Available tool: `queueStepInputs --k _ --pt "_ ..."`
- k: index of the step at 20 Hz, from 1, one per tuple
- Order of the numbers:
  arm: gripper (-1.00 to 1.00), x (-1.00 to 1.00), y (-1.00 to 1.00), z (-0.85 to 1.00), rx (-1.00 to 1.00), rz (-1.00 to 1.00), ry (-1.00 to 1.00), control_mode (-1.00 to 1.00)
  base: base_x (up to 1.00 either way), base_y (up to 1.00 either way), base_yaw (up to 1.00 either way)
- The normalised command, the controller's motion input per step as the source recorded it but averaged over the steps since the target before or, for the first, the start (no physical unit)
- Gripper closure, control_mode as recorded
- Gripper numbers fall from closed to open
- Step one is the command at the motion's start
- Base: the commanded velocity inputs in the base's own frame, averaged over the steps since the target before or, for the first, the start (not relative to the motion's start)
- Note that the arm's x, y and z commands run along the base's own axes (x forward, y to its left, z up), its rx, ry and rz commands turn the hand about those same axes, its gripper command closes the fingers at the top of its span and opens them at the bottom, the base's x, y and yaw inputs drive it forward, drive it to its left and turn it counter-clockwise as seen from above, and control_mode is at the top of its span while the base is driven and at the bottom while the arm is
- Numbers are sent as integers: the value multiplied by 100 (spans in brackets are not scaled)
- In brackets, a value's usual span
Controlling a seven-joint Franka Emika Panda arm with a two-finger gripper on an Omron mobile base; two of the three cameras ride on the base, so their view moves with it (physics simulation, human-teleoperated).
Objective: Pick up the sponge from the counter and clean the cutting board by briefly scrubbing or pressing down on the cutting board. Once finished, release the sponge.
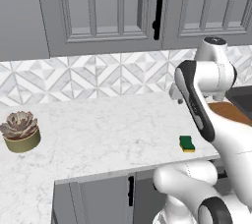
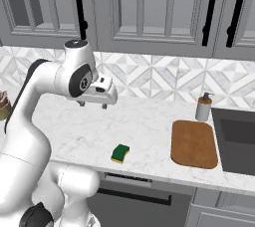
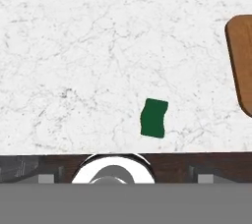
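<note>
The sponge [image 1: 187, 143] [image 2: 120, 154], dark green on top with a yellow base, lies on the white marble counter [image 1: 108, 129] [image 2: 144, 121] near its front edge. To its right the reddish-brown cutting board [image 2: 194, 144] [image 1: 231, 112] lies flat, partly behind my arm in the left base view. My gripper [image 2: 92, 105] hangs open and empty well above the counter, behind and to the left of the sponge. From the hand view, the sponge [image 3: 154, 118] sits just right of centre low in the picture, and the cutting board [image 3: 242, 61] enters at the right edge.
A potted succulent [image 1: 20, 130] stands at the counter's left end. A soap dispenser [image 2: 203, 107] stands behind the board, beside a dark sink [image 2: 239, 139] at the right. Grey wall cabinets with black handles [image 2: 78, 7] hang above the tiled backsplash.
</note>
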Motion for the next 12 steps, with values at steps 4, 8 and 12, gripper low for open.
queueStepInputs --k 4,8,12 --pt "-100 -32 -31 -57 0 -5 0 -100 0 0 0" --pt "-100 -3 -44 -48 0 -11 1 -100 0 0 0" --pt "-100 0 -44 -19 0 -1 1 -100 0 0 0"
